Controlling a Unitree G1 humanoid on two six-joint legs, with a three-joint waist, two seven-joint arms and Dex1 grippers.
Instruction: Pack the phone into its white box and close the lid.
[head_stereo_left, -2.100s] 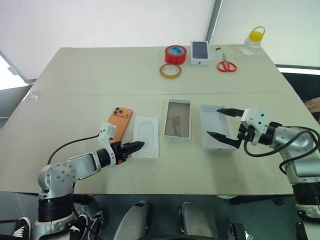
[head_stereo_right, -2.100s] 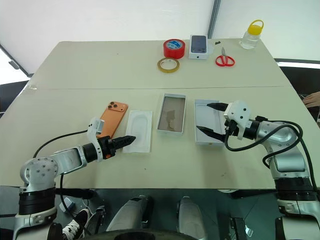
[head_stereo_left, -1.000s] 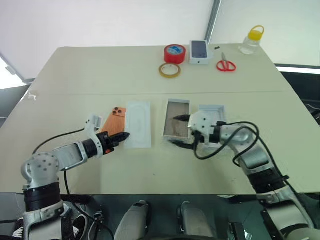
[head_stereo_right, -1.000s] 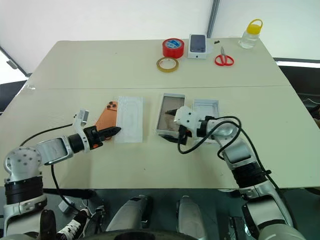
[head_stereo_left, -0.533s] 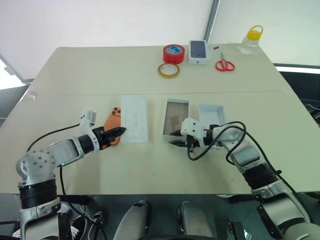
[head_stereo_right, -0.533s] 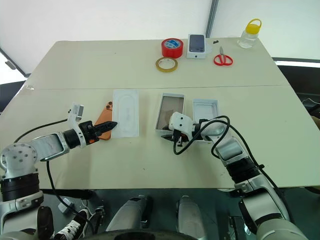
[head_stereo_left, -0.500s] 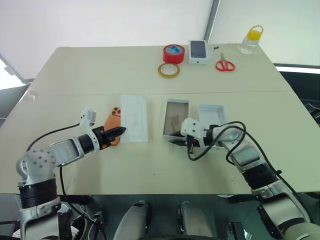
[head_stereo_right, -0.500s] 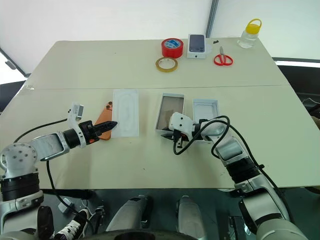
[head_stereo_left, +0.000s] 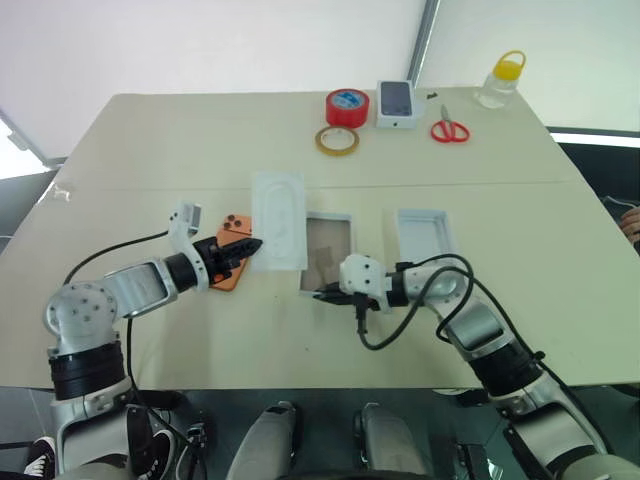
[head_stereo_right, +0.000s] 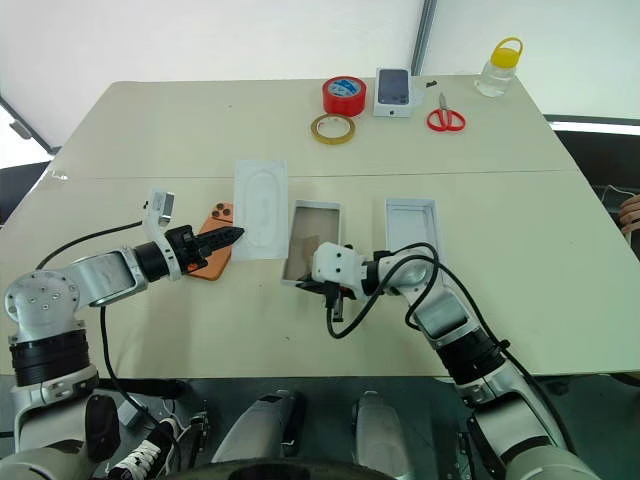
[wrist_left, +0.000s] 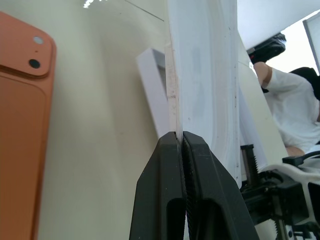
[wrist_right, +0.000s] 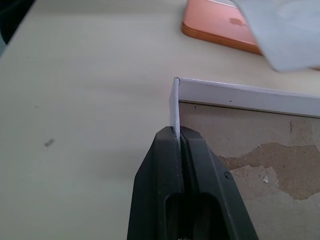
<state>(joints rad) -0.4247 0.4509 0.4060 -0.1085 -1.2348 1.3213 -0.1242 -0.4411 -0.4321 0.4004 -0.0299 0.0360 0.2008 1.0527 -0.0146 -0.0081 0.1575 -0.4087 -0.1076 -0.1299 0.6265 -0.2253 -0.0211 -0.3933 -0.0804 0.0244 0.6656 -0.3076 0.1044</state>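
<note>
Right now each hand has one piece of the packaging, which looks like a way to bring the tray and the box together. The left hand (head_stereo_right: 232, 238) is pressed together on the left long edge of a thin white insert tray (head_stereo_right: 260, 210), holding it lifted and tilted, just beside the orange phone, which lies camera-side up on the table (head_stereo_right: 150, 140). Keeping the tray pinched by its rim probably lets it be laid into the white box.

The right hand (head_stereo_right: 305, 287) is pinching the near corner wall of the white box (head_stereo_right: 315, 240), whose brownish floor is bare, presumably to slide it closer to the phone. A second white box part (head_stereo_right: 412, 228), likely the lid, rests apart beside it. Packing is not yet begun.
</note>
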